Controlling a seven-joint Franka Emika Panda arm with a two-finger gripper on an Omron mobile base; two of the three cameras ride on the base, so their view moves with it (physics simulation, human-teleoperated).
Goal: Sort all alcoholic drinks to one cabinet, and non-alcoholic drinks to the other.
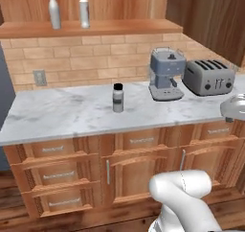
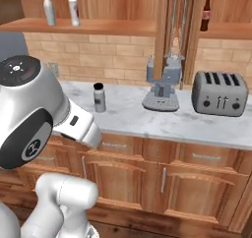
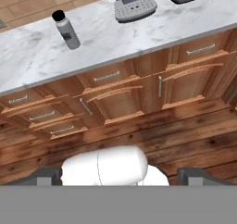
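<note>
We face a kitchen wall of tan brick with a marble counter (image 1: 72,113) running across it and wood drawers below. Up on the open cabinet shelf (image 1: 95,29) at far left stand the silver-grey bottle (image 1: 54,9) and, just to its right, the white bottle with a red cap (image 1: 84,9), both upright and apart. In the right base view we see the small dark cola bottle (image 2: 205,15) upright in the other cabinet (image 2: 226,31), far right. On the counter a short grey black-capped bottle (image 1: 117,97) stands alone; right of it sit a coffee machine (image 1: 166,74) and a toaster (image 1: 208,76). Our gripper (image 3: 120,176) hangs low facing the drawers, fingers spread wide, holding nothing.
</note>
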